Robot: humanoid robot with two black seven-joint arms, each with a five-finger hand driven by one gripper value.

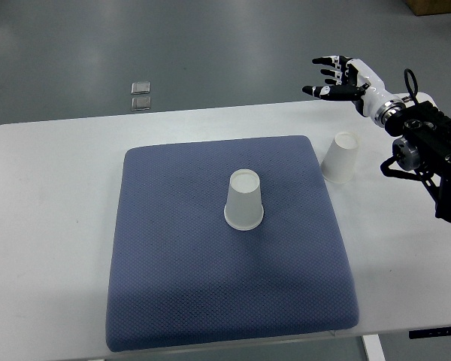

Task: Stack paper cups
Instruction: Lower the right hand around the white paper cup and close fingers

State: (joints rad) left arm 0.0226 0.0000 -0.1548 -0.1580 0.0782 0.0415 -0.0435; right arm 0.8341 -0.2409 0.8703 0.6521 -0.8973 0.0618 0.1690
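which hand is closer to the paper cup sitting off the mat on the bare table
Right. The right hand hovers open above and behind the off-mat cup, near the table's far edge. The left hand isn't in view, so only the right one can be placed.

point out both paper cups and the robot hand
white paper cup on the blue pad (244, 201), top view, side wall
white paper cup beside the pad (340, 159), top view, side wall
right hand (344, 77), top view, palm
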